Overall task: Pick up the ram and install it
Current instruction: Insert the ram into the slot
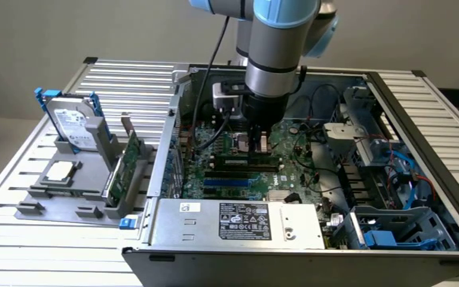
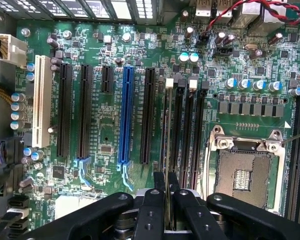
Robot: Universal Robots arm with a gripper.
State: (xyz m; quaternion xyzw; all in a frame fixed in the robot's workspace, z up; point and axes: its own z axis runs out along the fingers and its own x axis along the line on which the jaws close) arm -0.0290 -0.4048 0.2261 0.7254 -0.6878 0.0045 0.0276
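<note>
The ram (image 2: 168, 130) stands on edge, clenched between the tool's (image 2: 167, 182) black fingers, over the black memory slots (image 2: 190, 130) just beside the processor socket (image 2: 245, 170) on the motherboard (image 2: 105, 135) inside the open computer case (image 1: 293, 266) on the slatted surface (image 1: 126, 84).

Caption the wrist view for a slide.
Black gripper holds the thin green ram stick edge-on, in line with the green motherboard's black memory slots.

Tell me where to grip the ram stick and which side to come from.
Best pinch its two flat faces along the upper long edge, coming straight down from above. The ram stands on edge, in line with the black slots, and the gripper holds it just so.
</note>
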